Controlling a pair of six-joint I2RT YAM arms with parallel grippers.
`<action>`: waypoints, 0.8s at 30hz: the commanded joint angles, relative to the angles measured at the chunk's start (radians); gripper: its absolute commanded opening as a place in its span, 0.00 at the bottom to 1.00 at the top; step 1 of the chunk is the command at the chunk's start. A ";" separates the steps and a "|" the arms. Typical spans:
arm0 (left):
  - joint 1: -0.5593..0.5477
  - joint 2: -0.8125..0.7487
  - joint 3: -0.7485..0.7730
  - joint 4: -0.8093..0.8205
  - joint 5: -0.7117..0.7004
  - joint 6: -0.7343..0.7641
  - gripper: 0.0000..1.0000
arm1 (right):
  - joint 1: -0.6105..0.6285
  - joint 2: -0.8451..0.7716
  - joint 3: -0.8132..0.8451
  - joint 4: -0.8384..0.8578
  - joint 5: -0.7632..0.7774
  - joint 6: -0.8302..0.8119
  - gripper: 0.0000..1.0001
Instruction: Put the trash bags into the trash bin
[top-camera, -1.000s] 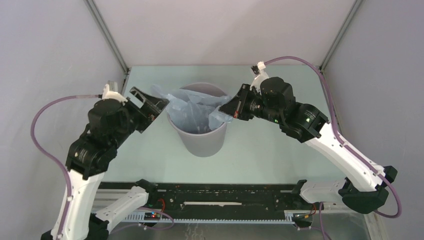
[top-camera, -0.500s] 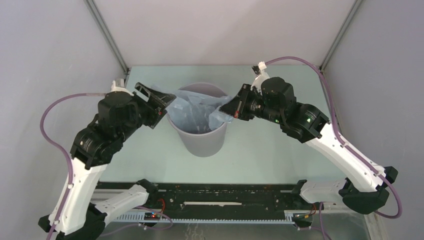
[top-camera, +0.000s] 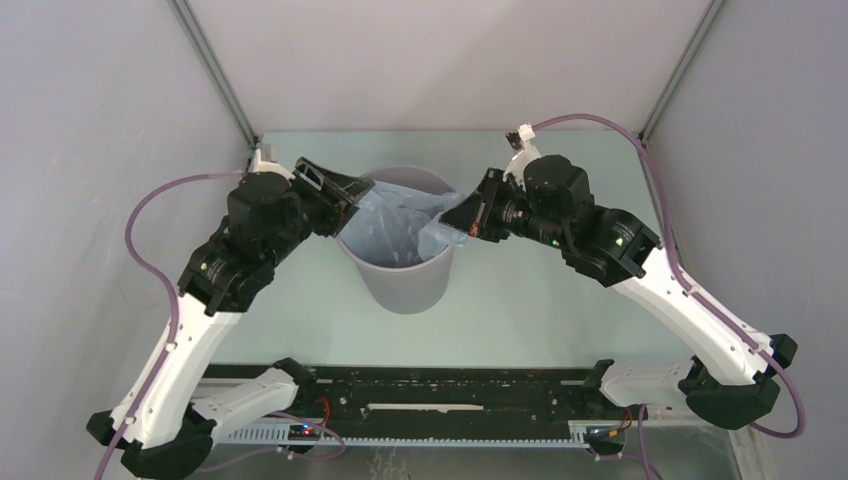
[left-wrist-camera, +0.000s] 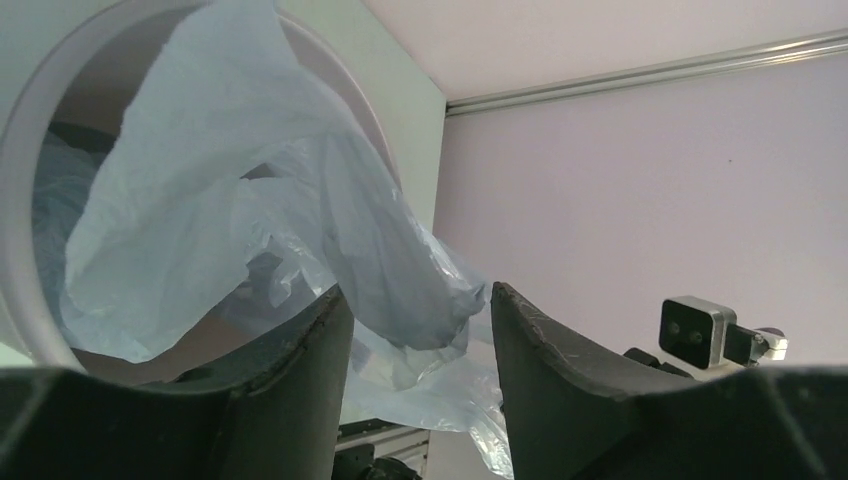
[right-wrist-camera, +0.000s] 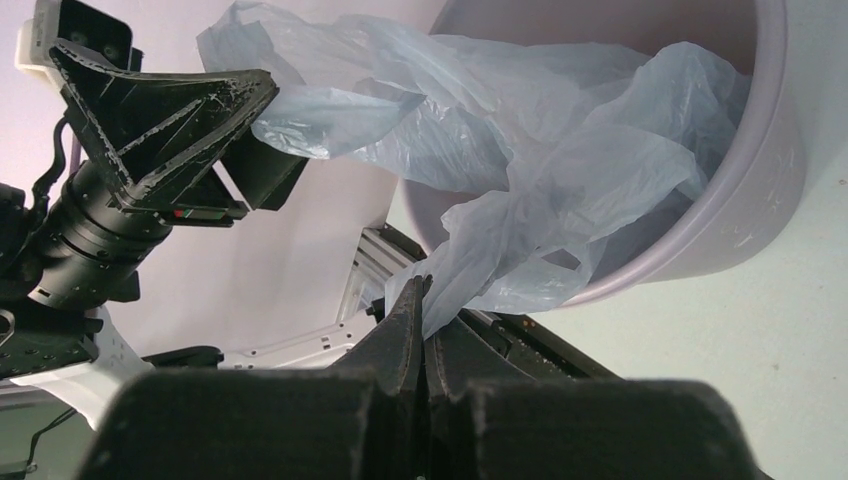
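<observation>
View from above of a pale green bench (top-camera: 540, 300) with two robot arms reaching in from the near edge. The left gripper (top-camera: 350, 195) hovers at the left rim of a grey bin (top-camera: 405, 285), which stands upright mid-bench, nearer the far edge than the near one. Its wrist view shows its jaws spread well apart and clamping nothing; crumpled film fills the gap beyond them.

A thin pale-blue bag (top-camera: 395, 225) lies mostly inside the bin. One loose flap rises over the left rim beside the left gripper's fingertips, and another end spills over the right rim.

The right gripper (top-camera: 450, 220) sits just outside the right rim. Its jaws are closed tight, pinching that spilled end of the bag, as its wrist view shows plainly.

Judging from this, the task is well along: the step in hand is tucking the last loose ends into the bin. The next move likely calls for the right gripper to carry its pinched end over the rim and down before letting go, and for the left gripper to catch or press down the raised flap. The film is light and springy, so it may billow back out
</observation>
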 joint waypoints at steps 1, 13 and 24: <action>-0.005 -0.014 0.007 0.007 -0.064 0.057 0.58 | -0.005 -0.028 0.003 -0.008 0.007 -0.003 0.00; 0.035 -0.006 0.012 -0.018 -0.045 0.174 0.07 | -0.079 -0.021 0.017 -0.014 -0.140 -0.074 0.03; 0.324 -0.055 0.040 -0.238 0.395 0.497 0.00 | -0.381 0.021 -0.002 -0.171 -0.628 -0.303 0.00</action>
